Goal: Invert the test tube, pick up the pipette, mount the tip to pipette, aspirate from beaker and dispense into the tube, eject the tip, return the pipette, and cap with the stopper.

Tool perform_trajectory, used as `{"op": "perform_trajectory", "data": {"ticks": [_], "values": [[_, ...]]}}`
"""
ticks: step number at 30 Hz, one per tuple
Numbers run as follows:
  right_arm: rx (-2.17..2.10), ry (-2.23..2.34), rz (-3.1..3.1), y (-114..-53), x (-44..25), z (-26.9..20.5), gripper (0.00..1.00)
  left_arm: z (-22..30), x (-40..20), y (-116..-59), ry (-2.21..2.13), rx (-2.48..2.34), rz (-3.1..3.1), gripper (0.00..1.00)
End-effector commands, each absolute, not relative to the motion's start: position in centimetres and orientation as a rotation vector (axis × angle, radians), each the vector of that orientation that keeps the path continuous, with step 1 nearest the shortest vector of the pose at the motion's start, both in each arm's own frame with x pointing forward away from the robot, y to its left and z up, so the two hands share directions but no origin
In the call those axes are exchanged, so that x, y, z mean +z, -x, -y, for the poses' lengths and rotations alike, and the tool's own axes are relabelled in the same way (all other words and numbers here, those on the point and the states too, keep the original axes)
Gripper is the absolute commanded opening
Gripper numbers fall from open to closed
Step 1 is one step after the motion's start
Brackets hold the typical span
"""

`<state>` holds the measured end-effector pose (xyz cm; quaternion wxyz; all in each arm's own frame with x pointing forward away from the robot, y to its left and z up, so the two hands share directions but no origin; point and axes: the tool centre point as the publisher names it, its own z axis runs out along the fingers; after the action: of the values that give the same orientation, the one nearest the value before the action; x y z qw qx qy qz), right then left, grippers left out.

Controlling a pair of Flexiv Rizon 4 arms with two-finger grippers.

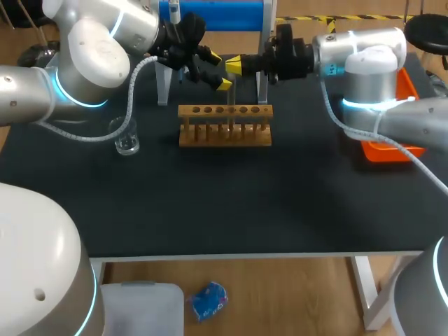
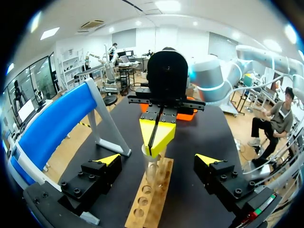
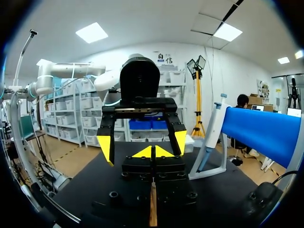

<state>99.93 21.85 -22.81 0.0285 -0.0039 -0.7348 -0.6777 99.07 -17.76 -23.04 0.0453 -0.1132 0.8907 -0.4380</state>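
A clear test tube (image 2: 152,168) stands upright in the wooden rack (image 1: 224,127). My right gripper (image 1: 233,65) comes in from the right, its yellow tips pressed together right at the tube's top rim; whether they touch it I cannot tell. In the right wrist view the right gripper (image 3: 153,152) shows the same shut tips. My left gripper (image 1: 219,71) faces it from the left, open, with one finger on either side of the tube's top and touching neither. The pipette (image 3: 213,128) hangs on the blue stand (image 1: 210,14) behind the rack. A glass beaker (image 1: 126,137) sits left of the rack.
An orange tray (image 1: 402,150) lies at the table's right edge, under my right arm. The blue stand's legs (image 1: 163,84) rise just behind the rack. The black table (image 1: 231,203) stretches in front of the rack.
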Motion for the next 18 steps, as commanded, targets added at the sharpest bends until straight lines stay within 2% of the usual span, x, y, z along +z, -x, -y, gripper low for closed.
{"op": "perform_trajectory", "data": {"ticks": [1, 7, 18], "values": [[-2.085, 0.015, 2.258, -100.1, -24.4, -21.9, 0.00, 17.8, -23.0, -99.2, 0.346, -1.332, -2.727, 1.00], [-2.078, 0.039, 2.255, -100.0, -25.0, -21.7, 0.00, 17.8, -23.0, -99.2, 0.346, -1.332, -2.727, 1.00], [-2.131, -0.040, 2.235, -99.8, -21.7, -21.5, 0.00, 17.8, -23.0, -99.2, 0.346, -1.332, -2.727, 1.00]]}}
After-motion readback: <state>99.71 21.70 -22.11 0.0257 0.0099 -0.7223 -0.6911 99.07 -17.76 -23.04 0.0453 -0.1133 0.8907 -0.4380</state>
